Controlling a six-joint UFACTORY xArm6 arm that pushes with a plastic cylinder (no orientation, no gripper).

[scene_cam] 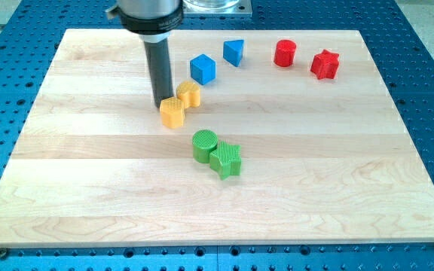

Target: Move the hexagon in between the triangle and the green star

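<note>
**Operator:** Eight blocks are on the table. Report the yellow ones first.

**Inspector:** Two yellow blocks sit left of centre, touching each other. The yellow hexagon is the nearer one, toward the view's bottom left of the pair. The second yellow block lies just above and to the right of it; its shape cannot be made out with certainty.

**Operator:** Position of the arm?

**Inspector:** The dark rod descends from the view's top. The tip rests against the upper left edge of the yellow hexagon, apparently in contact. The arm carries no hand, so no open or closed state applies; nothing is gripped.

**Operator:** Location of the reference blocks?

**Inspector:** The green star is below and to the right of the hexagon, near the table's centre. A green cylinder touches it on the upper left side. The blue triangle is near the view's top, well apart from the green star. A blue cube sits just beside the triangle, lower and to the left, close to the second yellow block.

**Operator:** Remaining items?

**Inspector:** A red cylinder and a red star stand near each other at the view's top right, apart from all other blocks. The hexagon lies left of the line between the triangle and the green star.
</note>
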